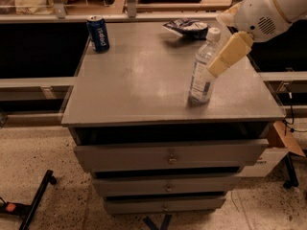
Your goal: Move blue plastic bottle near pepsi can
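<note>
Item 1, counter (pixel 139 85): grey top of a drawer cabinet. The top drawer (pixel 168 155) stands pulled slightly out. Clock readings below take the top as a dial, with 6 o'clock at the near edge.

Item 2, blue plastic bottle (pixel 199 84): upright on its base at about 4 o'clock, near the right front corner, white cap on. It is well apart from its goal, so the move looks not yet begun.

Item 3, pepsi can (pixel 98 33): upright at 11 o'clock, far left corner, with bare top around it. There appears to be room to set the bottle beside it.

Item 4, tool (pixel 229 54): pale tan, on a white arm (pixel 268 8) entering from 2 o'clock. It slants down against the bottle's shoulder, just under the cap. Whether it touches the bottle, I cannot tell, but it is open. The high, angled approach seems meant for a grasp near the neck, where a nudge could tip so tall a thing.

Item 5, snack bag (pixel 188 28): flat at 1 o'clock, behind the bottle and off the likely path toward the can.
</note>
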Motion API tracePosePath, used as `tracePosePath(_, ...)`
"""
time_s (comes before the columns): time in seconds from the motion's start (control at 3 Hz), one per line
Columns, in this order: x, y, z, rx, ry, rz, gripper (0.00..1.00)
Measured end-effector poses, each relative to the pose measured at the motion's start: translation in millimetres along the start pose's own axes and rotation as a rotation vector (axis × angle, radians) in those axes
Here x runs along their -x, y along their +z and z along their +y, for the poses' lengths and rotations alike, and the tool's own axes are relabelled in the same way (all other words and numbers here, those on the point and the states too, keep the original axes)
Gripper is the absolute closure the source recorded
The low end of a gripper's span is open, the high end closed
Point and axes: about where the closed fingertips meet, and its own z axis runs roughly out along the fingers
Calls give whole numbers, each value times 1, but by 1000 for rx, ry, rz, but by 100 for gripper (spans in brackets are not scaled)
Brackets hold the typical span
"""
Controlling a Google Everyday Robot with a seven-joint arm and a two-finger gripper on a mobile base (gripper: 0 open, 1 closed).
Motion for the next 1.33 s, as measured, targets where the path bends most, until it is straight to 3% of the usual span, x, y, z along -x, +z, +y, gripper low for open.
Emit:
tracePosePath(0.67,-4,36,-15,2,50,-29,0)
tracePosePath(1.33,-28,49,-28,-13,104,-52,0)
